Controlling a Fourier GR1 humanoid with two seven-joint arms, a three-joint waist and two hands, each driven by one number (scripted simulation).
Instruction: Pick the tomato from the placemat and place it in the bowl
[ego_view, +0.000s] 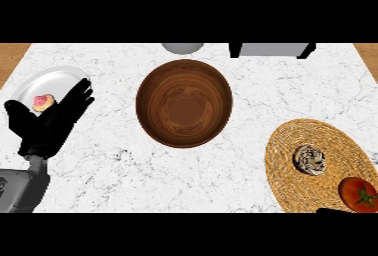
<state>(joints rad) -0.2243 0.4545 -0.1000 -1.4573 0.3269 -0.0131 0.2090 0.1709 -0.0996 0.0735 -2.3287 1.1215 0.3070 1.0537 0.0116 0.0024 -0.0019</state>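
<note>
Red tomato (359, 194) lies on the placemat's (295, 137) near corner, far right of the open, resting left hand (46, 125), past the bowl (151, 100).

Location type: kitchen. Indicators: a white marble countertop (111, 165) carrying tableware (a wooden bowl (184, 103), a white plate (55, 77) with a small pastry (43, 102)) and a woven placemat (295, 145) bearing a tomato (359, 194).
</note>
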